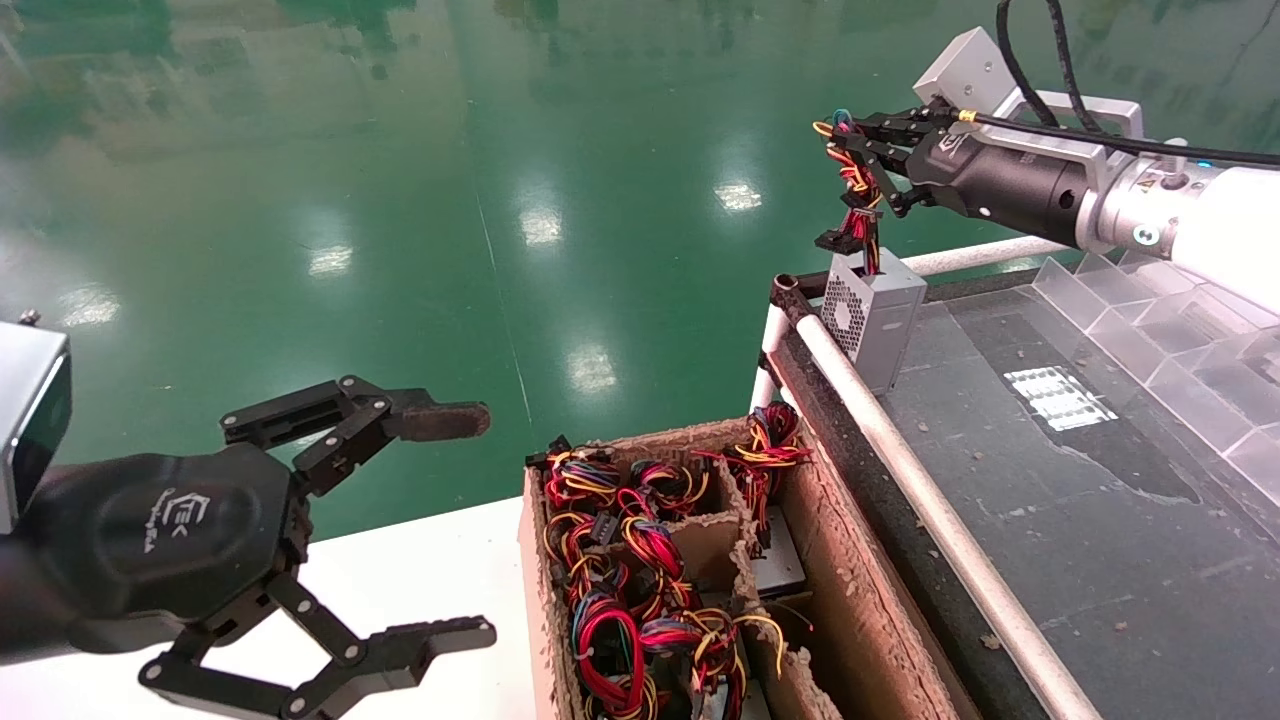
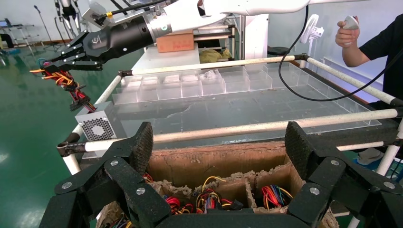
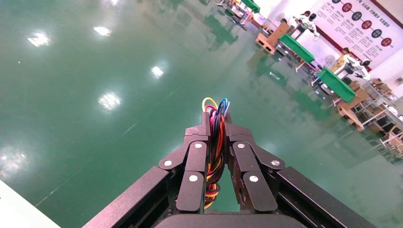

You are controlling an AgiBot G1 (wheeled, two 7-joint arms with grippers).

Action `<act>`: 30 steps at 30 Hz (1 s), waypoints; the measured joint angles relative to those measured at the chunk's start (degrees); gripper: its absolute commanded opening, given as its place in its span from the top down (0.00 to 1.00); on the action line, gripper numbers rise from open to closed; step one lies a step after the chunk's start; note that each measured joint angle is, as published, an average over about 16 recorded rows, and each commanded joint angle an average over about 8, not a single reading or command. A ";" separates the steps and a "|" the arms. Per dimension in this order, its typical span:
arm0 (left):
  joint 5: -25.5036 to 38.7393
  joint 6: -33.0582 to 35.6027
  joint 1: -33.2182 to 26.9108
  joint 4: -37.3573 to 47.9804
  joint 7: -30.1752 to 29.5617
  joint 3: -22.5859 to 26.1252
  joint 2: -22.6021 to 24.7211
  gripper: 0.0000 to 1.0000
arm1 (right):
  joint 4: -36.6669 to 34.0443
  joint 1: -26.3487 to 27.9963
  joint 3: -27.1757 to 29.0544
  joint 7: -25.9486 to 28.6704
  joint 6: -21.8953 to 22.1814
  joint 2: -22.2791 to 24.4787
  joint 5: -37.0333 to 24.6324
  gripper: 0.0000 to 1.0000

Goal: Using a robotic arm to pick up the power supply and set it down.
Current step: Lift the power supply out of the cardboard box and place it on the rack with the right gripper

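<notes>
The right end effector (image 1: 848, 135) is closed narrow on the wire bundle (image 1: 860, 190) of the power supply (image 1: 872, 315); in the right wrist view the coloured wires (image 3: 216, 137) are pinched between both fingers. The power supply stands upright at the far left corner of the dark tabletop (image 1: 1080, 500), grille face toward the white rail (image 1: 930, 510), directly below the end effector. Beyond that corner lies open green floor (image 1: 450, 200). Clear plastic compartments (image 1: 1180, 340) line the tabletop's right side. Left of the rail, a cardboard box (image 1: 860, 600) with dividers holds more wire bundles (image 1: 640, 580). The left end effector (image 1: 470, 520) hovers left of the box, fingers spread wide, holding nothing.
</notes>
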 measured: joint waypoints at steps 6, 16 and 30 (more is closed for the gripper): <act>0.00 0.00 0.00 0.00 0.00 0.00 0.00 0.00 | -0.24 0.01 -0.09 0.00 2.50 -0.01 -0.13 1.00; -0.01 0.00 0.00 0.00 0.01 0.01 0.00 0.00 | -0.23 0.09 -0.16 -0.18 9.15 -1.77 -0.19 1.00; -0.01 -0.01 -0.01 0.00 0.01 0.02 -0.01 0.00 | 0.55 0.63 -0.07 -0.57 12.41 -5.04 -0.04 1.00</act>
